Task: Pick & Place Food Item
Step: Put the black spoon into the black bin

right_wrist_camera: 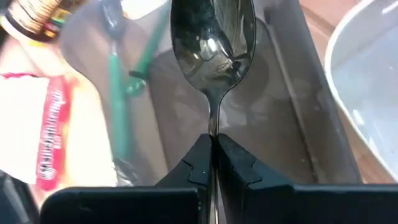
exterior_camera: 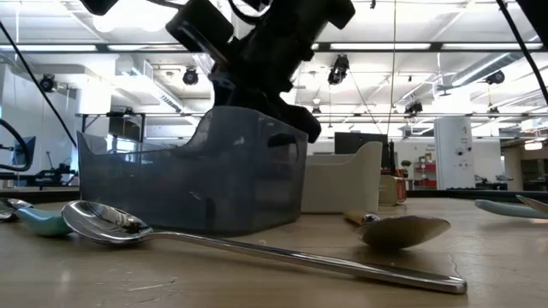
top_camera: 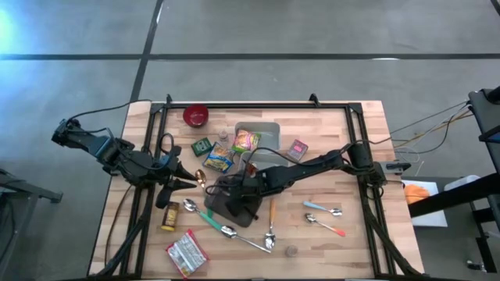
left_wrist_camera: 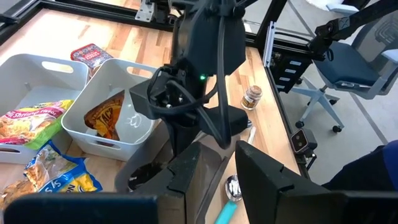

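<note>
My right gripper (right_wrist_camera: 213, 142) is shut on a steel spoon (right_wrist_camera: 213, 43), whose bowl hangs over the inside of a dark see-through bin (top_camera: 228, 206). In the high view this gripper (top_camera: 236, 195) is over that bin at mid-table. Food packets lie about: a shrimp-chip bag (top_camera: 246, 140) in a white bin (top_camera: 269, 127), an orange packet (left_wrist_camera: 104, 118) in another white bin, a blue-yellow bag (top_camera: 219, 160), a green packet (top_camera: 203, 146) and a red packet (top_camera: 186, 252) near the front edge. My left gripper (top_camera: 187, 184) stands open left of the dark bin, holding nothing. My right gripper pinches the spoon's thin handle (right_wrist_camera: 213, 127) between its two fingers, just behind the bowl. The fingers slant down from the table's right side and lie along the handle. The spoon is lifted clear, its bowl pointing away from the fingers, above the dark bin's floor.
Loose spoons lie on the near half of the table (top_camera: 191, 207) (top_camera: 234, 234) (top_camera: 271, 234) (top_camera: 324, 208) (top_camera: 324, 225). A red bowl (top_camera: 196, 115) sits at the far left, a small jar (top_camera: 169, 218) at the near left, a small packet (top_camera: 298, 148) to the right of the white bins.
</note>
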